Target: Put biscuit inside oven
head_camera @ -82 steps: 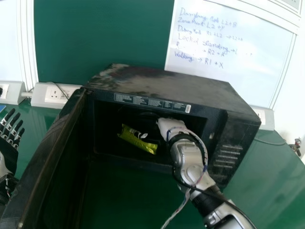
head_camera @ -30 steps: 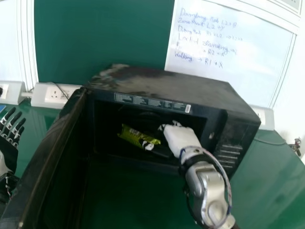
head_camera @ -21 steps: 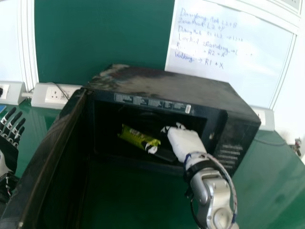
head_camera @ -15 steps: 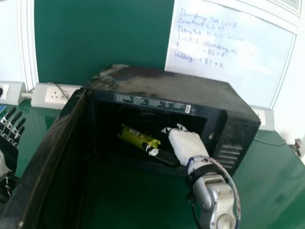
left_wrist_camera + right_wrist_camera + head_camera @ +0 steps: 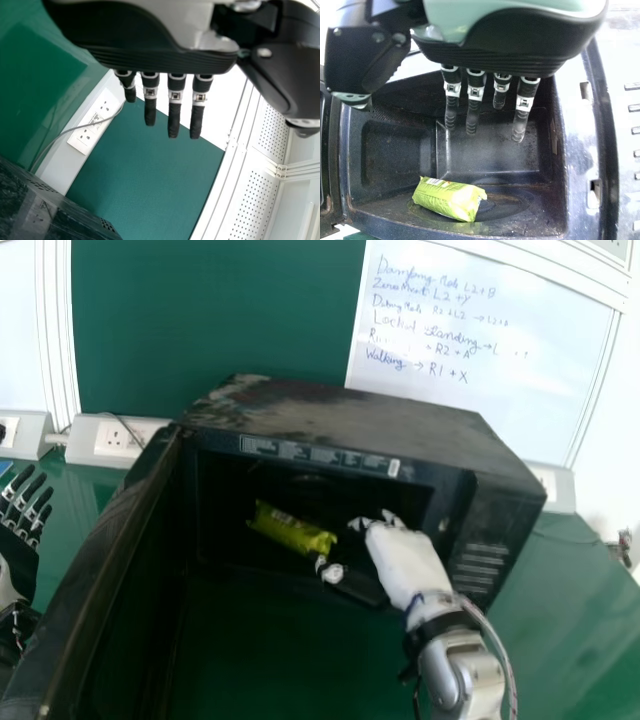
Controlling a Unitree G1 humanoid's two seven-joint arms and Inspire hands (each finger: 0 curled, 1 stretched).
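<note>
The right hand [image 5: 400, 555] is at the right part of the oven's opening, open and apart from the biscuit packet. Inside the black oven [image 5: 350, 420], the yellow-green biscuit packet [image 5: 291, 528] lies on the cavity floor, left of that hand. In the right wrist view, the right hand [image 5: 476, 95] has straight fingers, and the packet [image 5: 450, 198] rests on its side on the oven floor [image 5: 520, 215]. At the head view's left edge is the left hand [image 5: 22, 515], open and outside the oven; the left wrist view shows the left hand [image 5: 173, 107] with straight fingers.
The oven door [image 5: 95, 570] stands wide open on the left, between the left hand and the cavity. Behind the oven are a whiteboard [image 5: 480, 350] and a green panel [image 5: 215, 320]. A socket strip [image 5: 115, 438] and cable lie at the back left of the green table [image 5: 560, 590].
My right hand has let go of the packet and drawn back toward the robot and to the right. The packet stays on the oven floor. My left hand has not moved.
</note>
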